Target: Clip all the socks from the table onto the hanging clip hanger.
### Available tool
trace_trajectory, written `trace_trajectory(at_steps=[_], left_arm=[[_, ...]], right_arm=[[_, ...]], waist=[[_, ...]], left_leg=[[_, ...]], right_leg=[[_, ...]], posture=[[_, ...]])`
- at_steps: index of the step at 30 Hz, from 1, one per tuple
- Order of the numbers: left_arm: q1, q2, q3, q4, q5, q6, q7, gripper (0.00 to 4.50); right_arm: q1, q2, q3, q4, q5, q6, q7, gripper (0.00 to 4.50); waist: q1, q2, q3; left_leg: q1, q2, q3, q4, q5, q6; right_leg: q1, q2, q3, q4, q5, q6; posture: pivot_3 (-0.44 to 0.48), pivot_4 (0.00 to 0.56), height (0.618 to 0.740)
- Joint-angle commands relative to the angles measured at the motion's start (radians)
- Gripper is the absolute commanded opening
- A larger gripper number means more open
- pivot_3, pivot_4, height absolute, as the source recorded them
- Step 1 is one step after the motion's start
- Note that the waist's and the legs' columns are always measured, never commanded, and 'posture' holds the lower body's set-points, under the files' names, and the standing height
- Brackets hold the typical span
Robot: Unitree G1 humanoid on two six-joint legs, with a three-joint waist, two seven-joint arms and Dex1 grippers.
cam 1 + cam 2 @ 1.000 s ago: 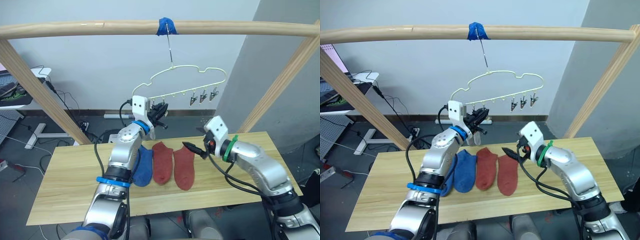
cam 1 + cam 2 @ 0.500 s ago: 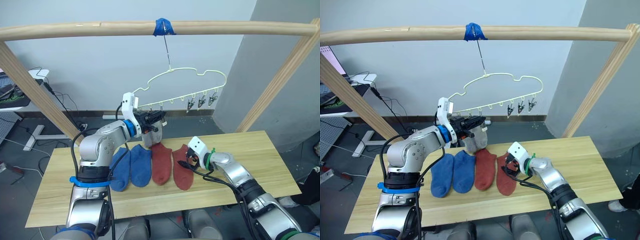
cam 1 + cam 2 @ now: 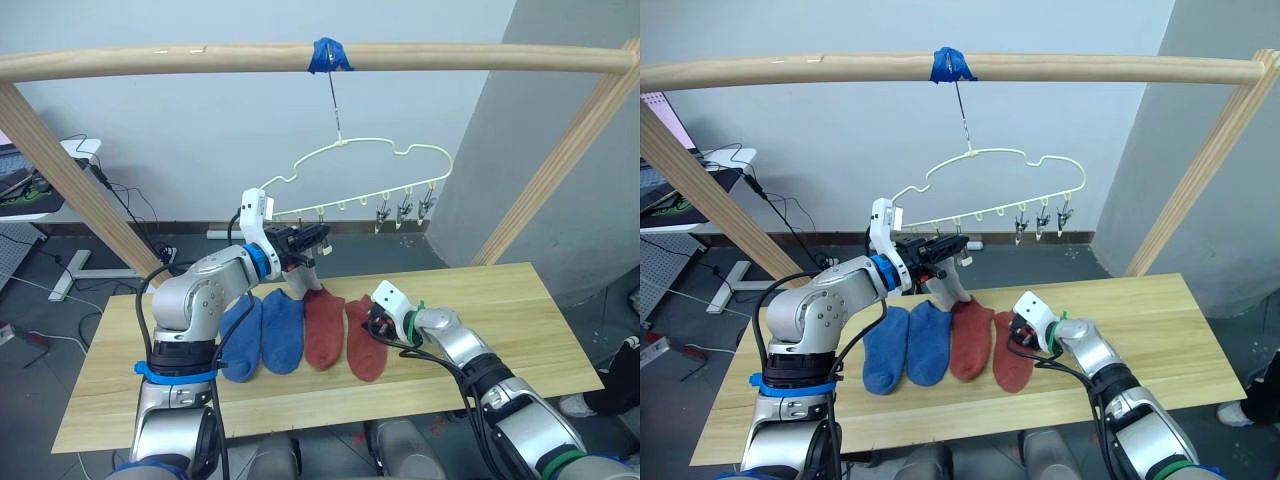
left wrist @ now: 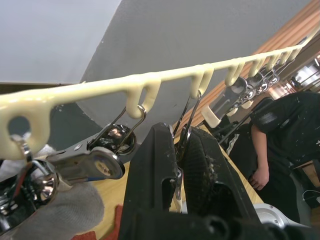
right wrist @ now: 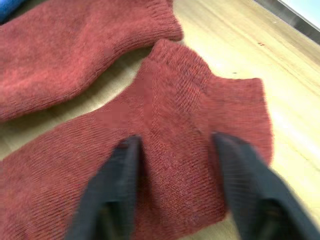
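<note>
Four socks lie side by side on the table (image 3: 520, 300): two blue socks (image 3: 262, 330) and two rust-red socks (image 3: 323, 325). My right gripper (image 3: 375, 325) rests on the right-hand red sock (image 5: 175, 150), its fingers (image 5: 117, 185) closing on a raised fold near the cuff. The pale yellow-green clip hanger (image 3: 340, 142) hangs by its hook from the pole. My left gripper (image 3: 308, 238) is up at the hanger's row of clips, shut on a metal clip (image 4: 182, 145). A light grey sock (image 3: 298, 272) hangs just below, beside a neighbouring clip (image 4: 90, 165).
The round wooden pole frame (image 3: 450, 55) spans above the table, with slanted legs at both sides. Three free clips (image 3: 405, 210) hang at the hanger's right end. A person in a black shirt (image 4: 280, 125) stands beyond the table's right side.
My right gripper has come down from above the table onto the right red sock, and its fingers are drawing together. My left gripper stays pinched at the hanger's clips.
</note>
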Motion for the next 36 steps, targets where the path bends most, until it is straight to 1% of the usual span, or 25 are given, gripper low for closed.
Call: trace_trajectory(at_steps=[1,3,5,9,11,13,15,18,24,31,33,36], left_arm=[[0.019,-0.008,-0.001,-0.022,-0.009,0.009,0.020,0.18],[0.021,-0.018,0.012,-0.026,-0.027,0.027,0.032,0.18],[0.020,-0.024,0.024,-0.029,-0.045,0.042,0.044,0.18],[0.015,-0.044,0.063,-0.024,-0.096,0.094,0.082,0.18],[0.010,-0.057,0.085,-0.021,-0.132,0.131,0.101,0.18],[-0.006,-0.088,0.138,-0.004,-0.192,0.183,0.140,0.18],[-0.022,-0.112,0.180,0.010,-0.232,0.218,0.177,0.18],[-0.038,-0.129,0.211,0.021,-0.270,0.254,0.213,0.18],[-0.036,-0.112,0.187,0.017,-0.293,0.286,0.208,0.18],[-0.034,-0.100,0.174,0.024,-0.284,0.270,0.206,0.18],[-0.036,-0.092,0.160,0.029,-0.263,0.243,0.200,0.18],[-0.037,-0.090,0.151,0.032,-0.269,0.239,0.192,0.18]], right_arm=[[0.039,-0.034,0.008,-0.052,-0.033,-0.048,0.027,0.72],[0.070,-0.057,-0.007,-0.122,-0.027,-0.064,0.042,0.02],[0.097,-0.077,-0.037,-0.213,0.000,-0.053,0.061,0.02],[0.160,-0.127,-0.072,-0.452,0.057,0.026,0.125,0.02],[0.189,-0.143,-0.098,-0.615,0.122,0.126,0.159,0.02],[0.207,-0.161,-0.109,-0.774,0.169,0.210,0.182,0.02],[0.212,-0.173,-0.106,-0.861,0.185,0.259,0.182,0.02],[0.211,-0.177,-0.104,-0.921,0.197,0.315,0.166,0.02],[0.155,-0.138,-0.098,-0.958,0.168,0.355,0.087,0.02],[0.145,-0.156,-0.101,-0.975,0.173,0.355,0.073,0.02],[0.137,-0.164,-0.102,-1.009,0.180,0.372,0.073,0.02],[0.126,-0.163,-0.102,-1.034,0.185,0.393,0.066,0.02]], waist=[[0.001,0.000,0.000],[0.006,0.000,0.000],[0.012,0.000,0.000],[0.016,0.000,0.000],[0.020,0.000,0.000],[0.020,0.000,0.000],[0.023,0.000,0.000],[0.023,0.000,0.000],[0.023,0.000,0.000],[0.023,0.000,0.000],[0.023,0.000,0.000],[0.022,0.000,0.000]], left_leg=[[0.000,0.000,0.000,0.000,0.000,0.000],[0.000,0.000,0.000,0.000,0.000,0.000],[0.000,0.000,0.000,0.000,0.000,0.000],[0.000,0.000,0.000,0.000,0.000,0.000],[0.000,0.000,0.000,0.000,0.000,0.000],[0.000,0.000,0.000,0.000,0.000,0.000],[0.000,0.000,0.000,0.000,0.000,0.000],[0.000,0.000,0.000,0.000,0.000,0.000],[0.000,0.000,0.000,0.000,0.000,0.000],[-0.001,0.000,0.000,0.000,0.000,0.000],[-0.001,0.000,0.000,0.000,0.000,0.000],[-0.001,0.000,0.000,0.000,0.000,0.000]], right_leg=[[0.000,0.000,0.000,0.000,0.000,0.000],[0.000,0.000,0.000,0.000,0.000,0.000],[0.000,0.000,0.000,0.000,0.000,0.000],[0.000,0.000,0.000,0.000,0.000,0.000],[0.000,0.000,0.000,0.001,0.000,0.000],[0.000,0.000,0.000,0.001,0.000,0.000],[0.000,0.000,0.000,0.001,0.000,0.000],[0.000,0.000,0.000,0.000,0.000,0.000],[-0.001,0.000,0.000,0.000,0.000,0.000],[-0.001,0.000,0.000,-0.002,0.000,0.000],[-0.001,0.000,0.000,-0.002,0.000,0.000],[-0.001,0.000,0.000,-0.002,0.000,0.000]], posture=[[-0.099,0.123,0.740],[-0.097,0.123,0.740],[-0.097,0.123,0.740],[-0.102,0.125,0.740],[-0.102,0.125,0.740],[-0.115,0.126,0.740],[-0.125,0.129,0.740],[-0.125,0.129,0.740],[-0.141,0.130,0.740],[-0.142,0.130,0.740],[-0.145,0.133,0.740],[-0.150,0.133,0.740]])
